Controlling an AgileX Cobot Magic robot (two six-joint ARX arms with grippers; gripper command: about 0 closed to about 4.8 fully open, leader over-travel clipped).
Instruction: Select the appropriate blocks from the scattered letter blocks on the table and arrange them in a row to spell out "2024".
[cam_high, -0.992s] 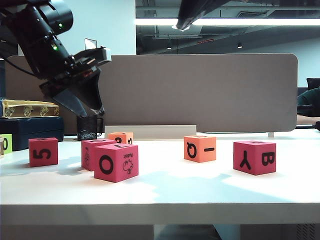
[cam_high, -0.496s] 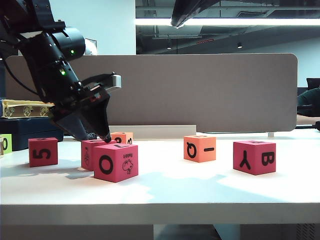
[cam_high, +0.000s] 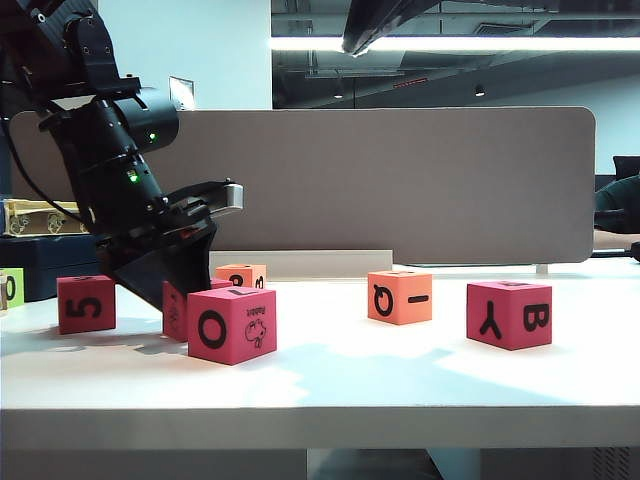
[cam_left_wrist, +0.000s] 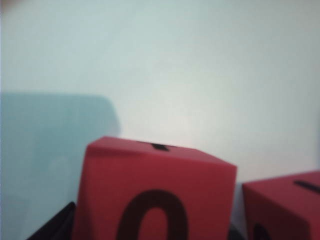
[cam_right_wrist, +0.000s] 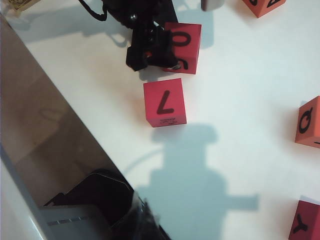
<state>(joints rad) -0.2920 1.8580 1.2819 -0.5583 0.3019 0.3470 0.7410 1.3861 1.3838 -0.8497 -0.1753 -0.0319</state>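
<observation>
a dark box (cam_high: 60, 262) sits at the far left behind the red "5" block (cam_high: 86, 303). the left gripper (cam_high: 172, 296) is down at a red block (cam_high: 182, 308) just behind the red "o" block (cam_high: 232, 323); its wrist view shows dark finger tips on either side of that block (cam_left_wrist: 152, 192), but i cannot tell if they grip. the grey partition panel (cam_high: 400, 180) backs the white table (cam_high: 400, 385). six blocks are clear: four red, two orange. the right gripper hangs high, its opening unseen.
</observation>
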